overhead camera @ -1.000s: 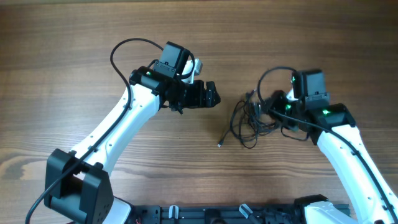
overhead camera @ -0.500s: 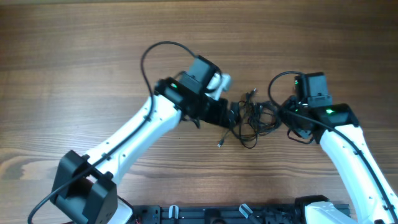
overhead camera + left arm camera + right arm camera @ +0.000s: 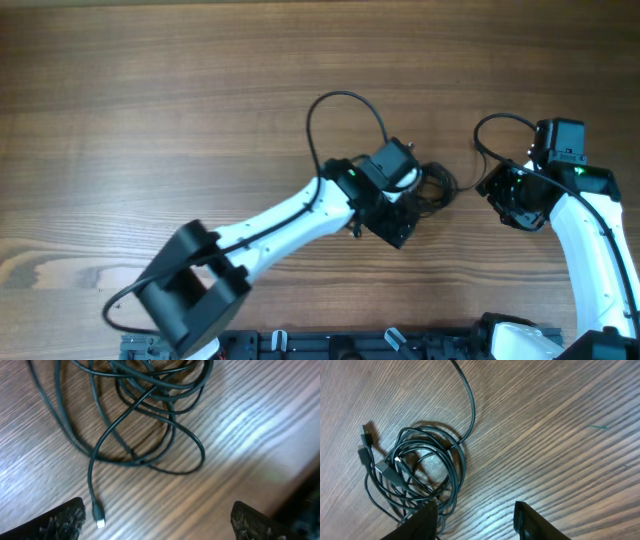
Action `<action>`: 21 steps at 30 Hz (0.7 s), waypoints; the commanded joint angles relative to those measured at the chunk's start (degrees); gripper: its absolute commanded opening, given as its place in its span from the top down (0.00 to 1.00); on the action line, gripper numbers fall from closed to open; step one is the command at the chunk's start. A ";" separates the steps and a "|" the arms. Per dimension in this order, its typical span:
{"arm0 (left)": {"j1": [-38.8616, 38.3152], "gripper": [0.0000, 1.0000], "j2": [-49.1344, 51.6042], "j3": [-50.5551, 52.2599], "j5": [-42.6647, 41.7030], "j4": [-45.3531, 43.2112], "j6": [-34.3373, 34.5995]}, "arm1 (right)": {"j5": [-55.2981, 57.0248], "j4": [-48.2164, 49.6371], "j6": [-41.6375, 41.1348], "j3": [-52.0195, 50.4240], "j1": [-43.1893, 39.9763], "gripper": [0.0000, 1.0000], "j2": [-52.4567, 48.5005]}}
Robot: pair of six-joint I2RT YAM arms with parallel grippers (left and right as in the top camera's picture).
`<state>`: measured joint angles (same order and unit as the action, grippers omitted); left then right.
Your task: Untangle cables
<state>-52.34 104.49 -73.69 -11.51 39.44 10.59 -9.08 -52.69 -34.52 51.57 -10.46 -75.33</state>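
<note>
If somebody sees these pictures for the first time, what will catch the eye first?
The tangle of thin dark cables on the wooden table, right of centre, draws the eye first. The left gripper hangs directly over it, wide open, with a silvery plug tip lying near one finger. The right gripper, also open and empty, stands close beside the bundle.
</note>
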 commanded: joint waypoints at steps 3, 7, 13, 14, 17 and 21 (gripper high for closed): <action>-3.87 0.10 3.89 -0.46 3.28 -4.24 -1.42 | -1.38 0.35 2.01 0.55 -0.07 0.48 -0.98; -5.75 0.14 5.42 -0.46 5.77 -6.32 -1.40 | -1.40 0.33 1.99 0.55 -0.07 0.48 -0.98; -6.60 0.17 7.89 -0.46 9.68 -10.12 -1.42 | -1.40 0.31 1.99 0.55 -0.07 0.48 -0.98; -6.67 0.17 8.55 -0.46 9.68 -10.73 -1.42 | -1.40 0.31 2.03 0.55 -0.07 0.48 -0.98; -6.67 0.17 9.77 -0.46 9.70 -12.00 -1.42 | -1.38 0.31 2.01 0.55 -0.07 0.47 -0.98; -6.64 0.17 10.84 -0.46 9.70 -12.55 -1.42 | -1.38 0.35 1.97 0.55 -0.07 0.48 -0.98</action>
<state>-58.83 113.73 -73.69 -2.81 27.35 10.09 -9.67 -52.51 -33.08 51.57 -10.46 -75.55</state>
